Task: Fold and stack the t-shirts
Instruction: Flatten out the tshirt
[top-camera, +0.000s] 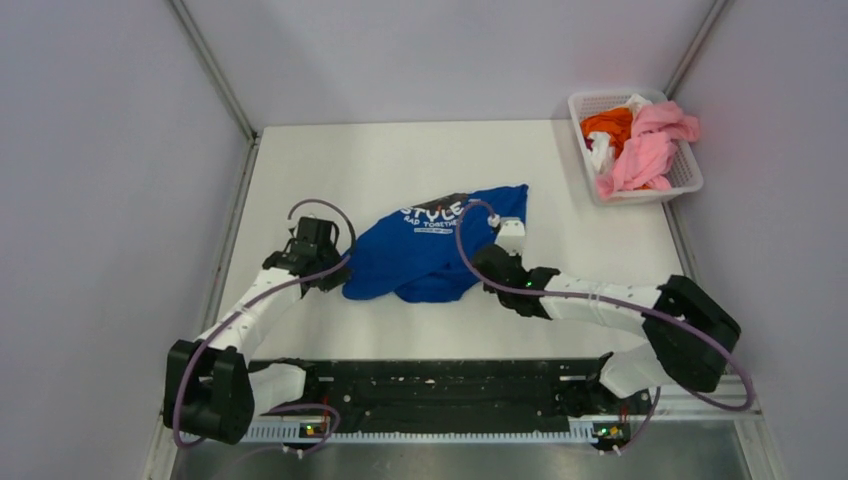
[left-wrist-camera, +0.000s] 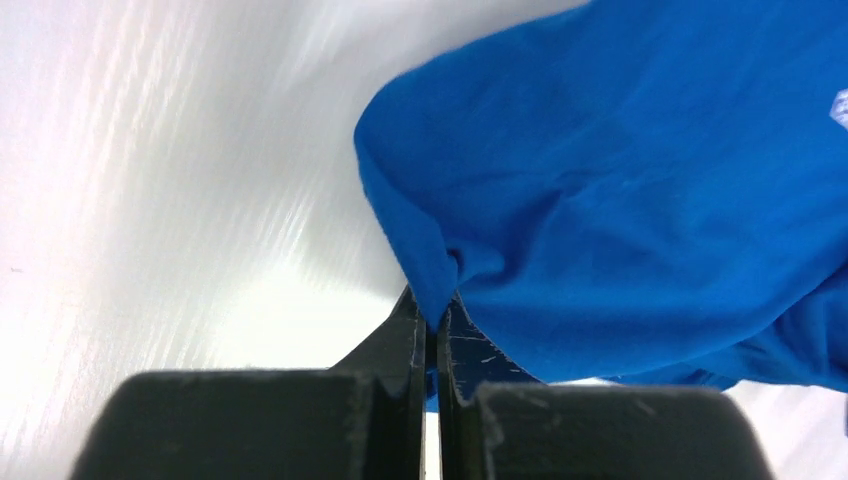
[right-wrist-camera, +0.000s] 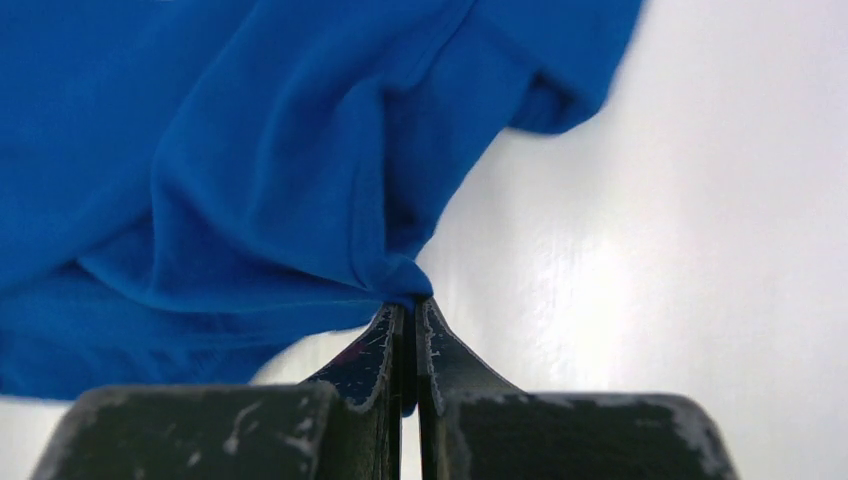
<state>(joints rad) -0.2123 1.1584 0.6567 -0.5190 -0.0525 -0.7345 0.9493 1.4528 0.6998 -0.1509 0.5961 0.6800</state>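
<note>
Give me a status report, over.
Left gripper, right gripper shut on blue t-shirt. Shirt crumpled, unfolded. Basket far right, out of path.

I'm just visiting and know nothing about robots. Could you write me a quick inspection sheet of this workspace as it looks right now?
Surface: white table, smooth, with glare in the wrist views.
Job's things: blue t-shirt crumpled mid-table, white lettering partly showing; pink t-shirt, orange t-shirt and white t-shirt bunched in the basket.
Clutter: nothing seen.
Hands: left hand shut on the blue t-shirt's left edge; right hand shut on its right edge.
Cables: a purple cable loops along each arm; the right one passes over the shirt in the top view.
Surroundings: grey walls; the basket sits at the far right corner.
</note>
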